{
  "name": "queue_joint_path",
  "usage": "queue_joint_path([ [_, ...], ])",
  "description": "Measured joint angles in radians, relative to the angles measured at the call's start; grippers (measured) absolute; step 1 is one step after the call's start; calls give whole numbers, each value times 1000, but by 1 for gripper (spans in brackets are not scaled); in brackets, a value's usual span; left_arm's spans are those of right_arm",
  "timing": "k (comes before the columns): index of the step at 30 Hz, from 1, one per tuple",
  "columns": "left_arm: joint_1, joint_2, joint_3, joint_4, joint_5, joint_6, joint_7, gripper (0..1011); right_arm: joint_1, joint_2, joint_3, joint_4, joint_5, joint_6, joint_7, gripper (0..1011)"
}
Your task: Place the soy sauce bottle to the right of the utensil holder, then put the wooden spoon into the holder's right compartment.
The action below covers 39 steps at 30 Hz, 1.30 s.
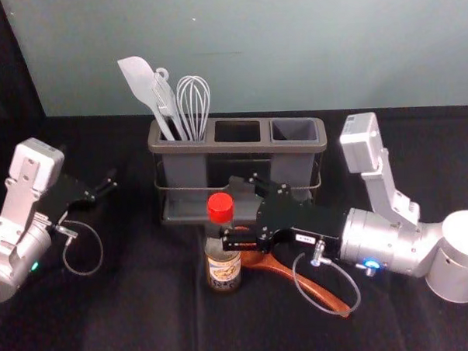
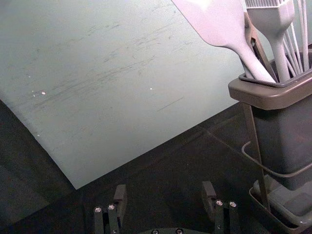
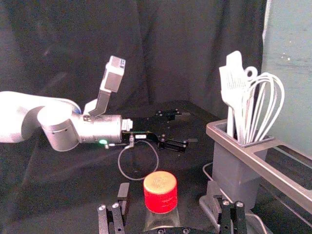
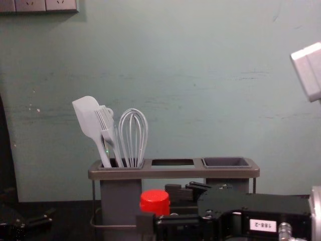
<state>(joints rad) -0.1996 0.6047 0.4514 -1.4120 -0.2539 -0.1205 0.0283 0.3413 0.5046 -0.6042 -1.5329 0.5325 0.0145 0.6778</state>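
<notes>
In the head view, my right gripper (image 1: 232, 211) is open around the red-capped soy sauce bottle (image 1: 223, 271), which stands upright before the utensil holder (image 1: 236, 146). The right wrist view shows gaps between the right gripper (image 3: 168, 197) and the red cap (image 3: 160, 192) on both sides. The wooden spoon (image 1: 318, 291) lies right of the bottle, partly hidden under the right gripper. The holder's right compartment (image 1: 294, 129) is empty. My left gripper (image 1: 104, 186) is parked left of the holder; the left wrist view shows the left gripper (image 2: 165, 199) open with nothing between its fingers.
A white spatula (image 1: 141, 86), a brush and a whisk (image 1: 193, 103) stand in the holder's left compartment. Behind the holder rises a pale green wall (image 1: 252, 50). Black cloth (image 1: 131, 320) covers the table.
</notes>
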Motion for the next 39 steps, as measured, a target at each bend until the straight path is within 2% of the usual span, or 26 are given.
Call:
queue_joint_path([
  [10, 0, 0, 0, 0, 0, 0, 0, 1005, 29, -15, -27, 17, -40, 6, -8, 1004],
  [21, 0, 0, 0, 0, 0, 0, 0, 1005, 27, -14, -25, 17, -37, 6, -9, 1004],
  [29, 0, 0, 0, 0, 0, 0, 0, 1005, 26, -14, -25, 16, -34, 5, -10, 826],
  [30, 0, 0, 0, 0, 0, 0, 0, 1005, 26, -14, -24, 16, -34, 5, -10, 773],
  [39, 0, 0, 0, 0, 0, 0, 0, 1005, 25, -14, -24, 15, -33, 5, -10, 518],
])
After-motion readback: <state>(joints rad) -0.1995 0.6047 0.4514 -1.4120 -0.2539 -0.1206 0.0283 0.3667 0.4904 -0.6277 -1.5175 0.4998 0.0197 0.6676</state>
